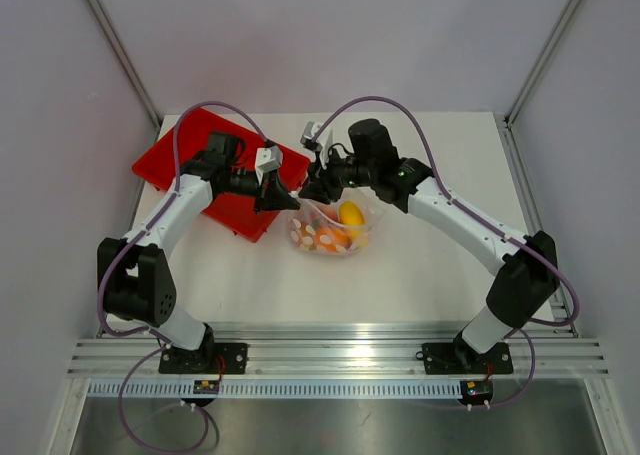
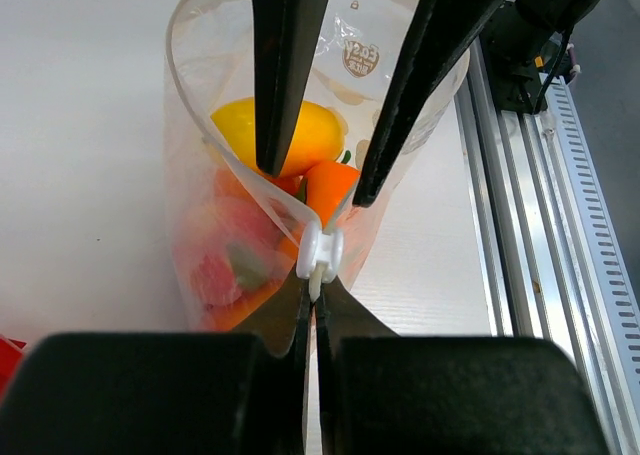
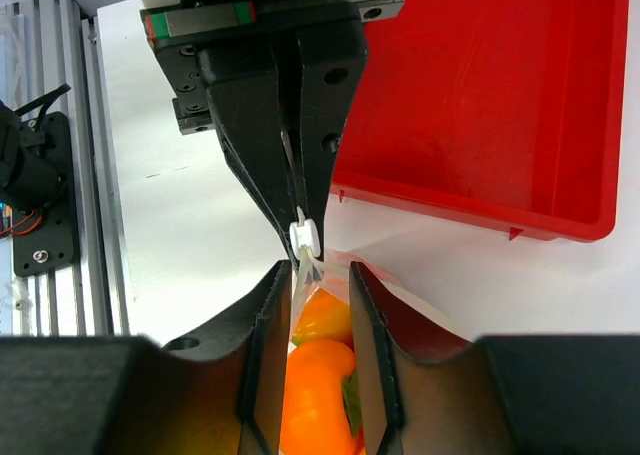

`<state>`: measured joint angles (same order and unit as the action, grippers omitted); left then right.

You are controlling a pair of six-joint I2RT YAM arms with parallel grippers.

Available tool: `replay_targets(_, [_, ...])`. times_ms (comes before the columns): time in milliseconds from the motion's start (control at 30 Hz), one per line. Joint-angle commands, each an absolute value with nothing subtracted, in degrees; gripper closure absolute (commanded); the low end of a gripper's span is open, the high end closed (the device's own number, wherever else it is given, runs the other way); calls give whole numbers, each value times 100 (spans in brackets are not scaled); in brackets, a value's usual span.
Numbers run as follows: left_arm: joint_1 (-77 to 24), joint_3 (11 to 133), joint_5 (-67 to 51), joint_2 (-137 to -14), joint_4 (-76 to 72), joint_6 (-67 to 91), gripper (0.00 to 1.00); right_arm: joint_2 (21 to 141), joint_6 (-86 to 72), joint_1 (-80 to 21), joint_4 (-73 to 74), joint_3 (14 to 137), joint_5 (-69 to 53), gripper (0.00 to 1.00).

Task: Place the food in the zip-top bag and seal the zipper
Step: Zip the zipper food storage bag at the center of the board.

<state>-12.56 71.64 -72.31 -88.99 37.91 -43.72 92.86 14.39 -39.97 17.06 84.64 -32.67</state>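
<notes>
Top external: one bag (image 1: 335,237) lies on the table (image 1: 450,275) just beside one red tray (image 1: 175,160), with the food (image 1: 350,215) inside. The left gripper (image 1: 277,197) and right gripper (image 1: 315,190) meet at its mouth.

Left wrist: the left claw is pinched on the single white slider (image 2: 320,253) of the zipper (image 2: 245,170). At least four fruits show.

Right wrist: the right claw stands spread astride the mouth, gripping nothing.

Sealing looks to be the step in hand. Next, the right claw should clamp the bag while the slider is drawn along.

A white table (image 1: 400,275) sits between pale grey walls (image 1: 300,35), with aluminium rails (image 1: 340,360) along its near edge.
</notes>
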Motion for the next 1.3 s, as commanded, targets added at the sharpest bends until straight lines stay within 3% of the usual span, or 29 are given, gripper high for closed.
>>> replay_targets(0, [-1222, 7278, -7559, -8710, 3771, -4544, 100, 9350, 1582, -3955, 1871, 8876, -3506, 63])
replay_targets(300, [-1230, 7242, -7480, -8692, 3577, -4351, 100, 9826, 1652, -3964, 2426, 9448, -4236, 55])
replay_targets(800, [-1222, 7207, -7471, -8684, 3437, -4192, 100, 9949, 1547, -3955, 2241, 9317, -4008, 57])
replay_targets(1033, [-1230, 7163, -7488, -8649, 3437, -4184, 100, 10002, 1485, -3955, 2118, 9281, -3955, 68])
replay_targets(1167, [-1230, 7128, -7480, -8613, 3419, -4184, 100, 10002, 1459, -3973, 2083, 9264, -3867, 90])
replay_targets(1267, [-1230, 7102, -7427, -8596, 3419, -4210, 100, 9888, 1441, -3964, 2022, 9167, -3744, 98])
